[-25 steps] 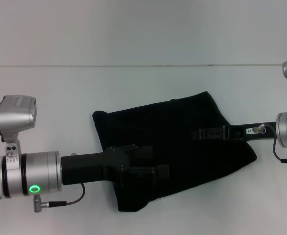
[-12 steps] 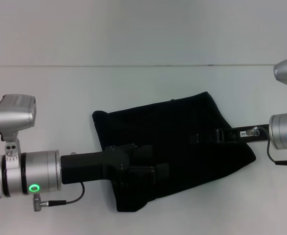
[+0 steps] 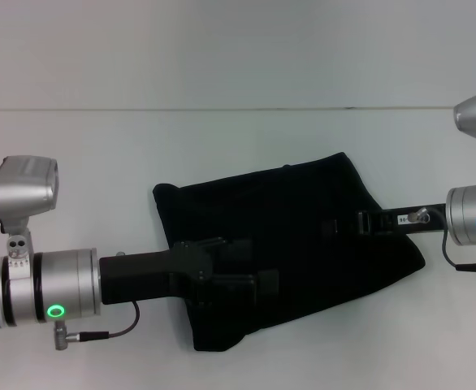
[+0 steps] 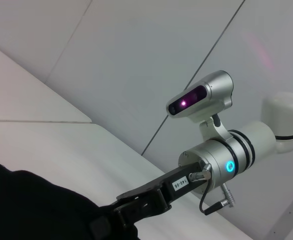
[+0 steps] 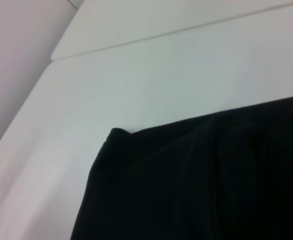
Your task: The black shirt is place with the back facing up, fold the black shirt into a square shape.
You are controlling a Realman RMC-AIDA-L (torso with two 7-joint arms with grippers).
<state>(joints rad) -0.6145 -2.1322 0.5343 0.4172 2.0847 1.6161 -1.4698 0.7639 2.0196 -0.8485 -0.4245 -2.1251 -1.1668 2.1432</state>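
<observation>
The black shirt point(image 3: 287, 219) lies folded into a rough slanted rectangle in the middle of the white table point(image 3: 238, 138). My left gripper point(image 3: 258, 272) reaches in from the left and hovers over the shirt's near left part, black against black fabric. My right gripper point(image 3: 331, 226) comes in from the right, low over the shirt's right half. The left wrist view shows the shirt point(image 4: 31, 205) with the right gripper point(image 4: 111, 220) at its edge. A folded corner of the shirt point(image 5: 211, 185) fills the right wrist view.
A seam point(image 3: 238, 109) crosses the back of the table, where two white table tops meet. Bare table surrounds the shirt on every side.
The right arm has shifted a little to the left over the shirt and turned slightly at the wrist. The left arm and the shirt have stayed where they were.
</observation>
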